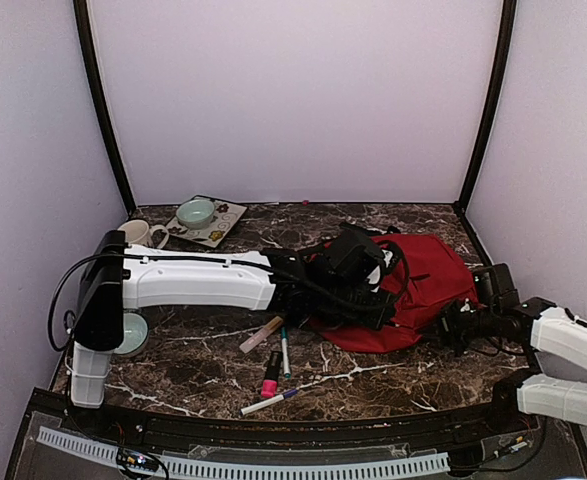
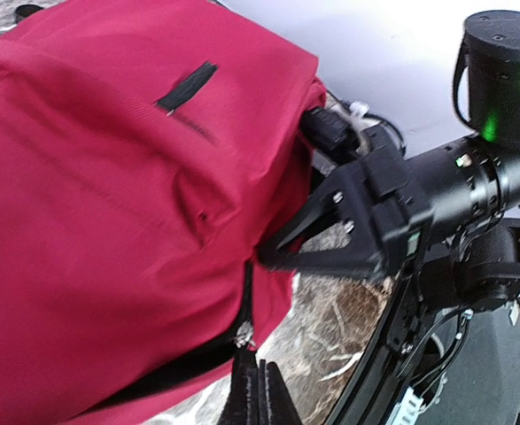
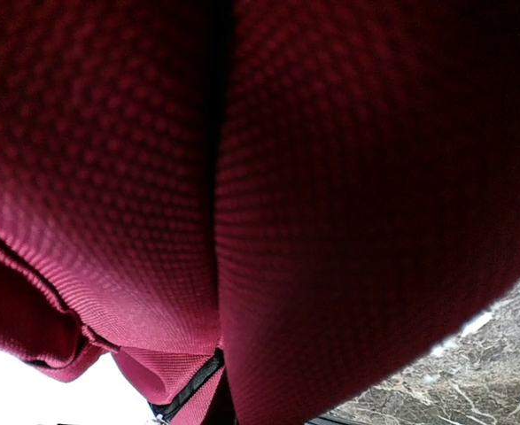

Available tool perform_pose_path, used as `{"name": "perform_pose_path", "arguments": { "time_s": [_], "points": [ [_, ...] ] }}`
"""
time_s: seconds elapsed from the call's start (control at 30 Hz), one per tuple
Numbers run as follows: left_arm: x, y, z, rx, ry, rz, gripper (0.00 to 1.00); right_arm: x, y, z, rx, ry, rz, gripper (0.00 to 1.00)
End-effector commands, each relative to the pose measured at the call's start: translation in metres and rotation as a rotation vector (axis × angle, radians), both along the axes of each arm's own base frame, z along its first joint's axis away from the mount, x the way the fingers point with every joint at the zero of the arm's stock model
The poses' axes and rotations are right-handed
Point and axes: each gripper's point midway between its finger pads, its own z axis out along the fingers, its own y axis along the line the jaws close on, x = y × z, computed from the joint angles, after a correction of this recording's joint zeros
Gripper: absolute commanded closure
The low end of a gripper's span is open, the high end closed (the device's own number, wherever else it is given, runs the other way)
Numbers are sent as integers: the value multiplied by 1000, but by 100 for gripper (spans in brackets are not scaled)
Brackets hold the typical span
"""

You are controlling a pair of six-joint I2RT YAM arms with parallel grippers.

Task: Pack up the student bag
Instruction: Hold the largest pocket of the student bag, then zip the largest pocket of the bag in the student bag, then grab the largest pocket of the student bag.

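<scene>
Two end effectors work the bag (image 1: 425,278), which lies slumped on the bench (image 1: 373,372), right of centre, between the arms. The right end effector (image 2: 273,252) is clenched on a fold of red cloth at the bag's edge; its own camera sees mostly fabric creased down the middle. The left end effector (image 2: 255,381) is clenched too, its tips just beside the zip (image 2: 245,297), though whether they nip the pull or the cloth cannot be told. The step in hand looks like opening the mouth so that things can go in. To do it well, the right grip should serve as an anchor, drawing the cloth taut and slightly up, while the left pulls along the line of the zip rather than across it; slack fabric would bunch and jam the slider. The cloth is a soft weave with a fine pebbled grain, limp enough to fold anywhere, so it offers no firm edge to push against. The bench is hard and glossy, dark marble pattern with pale veins. Near the left arm lie a few pens (image 1: 270,380), slim, rigid and round, so likely to roll; they lie apart from the bag and probably await packing.
</scene>
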Motion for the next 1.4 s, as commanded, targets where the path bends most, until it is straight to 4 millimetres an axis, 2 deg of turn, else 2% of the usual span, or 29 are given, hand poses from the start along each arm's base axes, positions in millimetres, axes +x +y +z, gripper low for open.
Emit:
{"name": "perform_pose_path", "arguments": {
  "time_s": [0.0,0.23,0.33,0.4,0.5,0.57,0.77,0.83,0.93,1.17,1.37],
  "points": [
    [1,33,54,-42,-50,14,100,12,-13,3,-73,-71,-51,100],
    [29,101,47,-8,-30,148,100,8,-20,-2,-127,-78,-26,100],
    [35,121,45,-3,-32,182,100,9,-22,-1,-169,-89,10,100],
    [34,124,46,-11,-31,174,100,10,-22,1,-199,-96,42,100],
    [22,110,47,-53,-16,74,100,14,-18,9,-210,-124,102,100],
    [12,98,42,-72,20,4,98,16,-15,13,-219,-134,138,100],
    [-21,69,11,-19,145,-168,48,18,-11,18,-231,-131,200,100],
    [-30,63,4,-24,205,-194,38,16,-11,16,-232,-127,207,100],
    [-37,59,-5,-28,279,-200,29,16,-10,17,-227,-135,212,100],
    [-34,39,-30,-14,381,-172,31,14,-7,16,-216,-137,244,100],
    [-28,25,-38,-31,414,-148,36,13,-7,16,-228,-142,266,100]
  ]
}}
